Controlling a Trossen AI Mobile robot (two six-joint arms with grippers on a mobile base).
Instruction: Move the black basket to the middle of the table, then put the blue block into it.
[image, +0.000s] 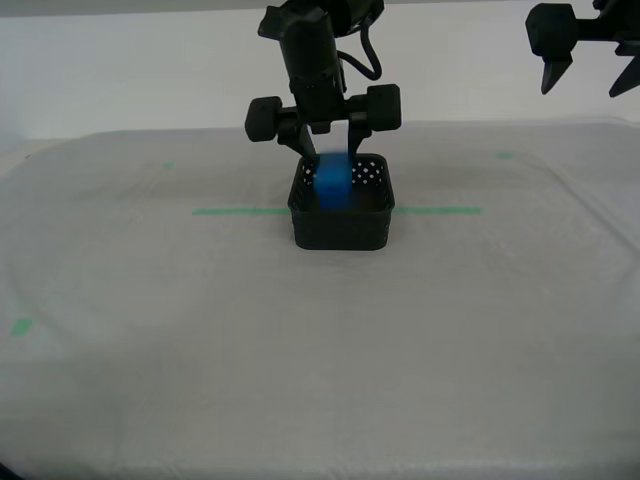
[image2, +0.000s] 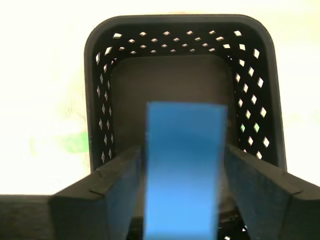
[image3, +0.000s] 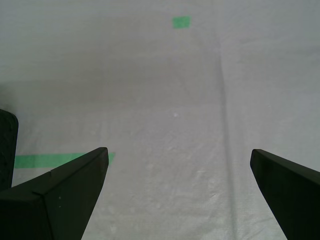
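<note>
In the exterior view, the black basket (image: 341, 216) is seen standing on the table (image: 200, 330), astride the green tape line (image: 240, 211) near the middle. The blue block (image: 333, 181) is held just inside the basket's opening by my second gripper (image: 331, 165), lowered from above. My first gripper (image: 587, 78) is seen raised at the exterior view's upper right, well apart.

In the second wrist view, the blue block (image2: 184, 167) is shown clamped between both fingers (image2: 112, 187), over the basket's (image2: 100, 75) dark floor.

In the first wrist view, my first gripper (image3: 177, 172) is shown spread wide and holding nothing, above bare sheeting and a small green mark (image3: 181, 22).
</note>
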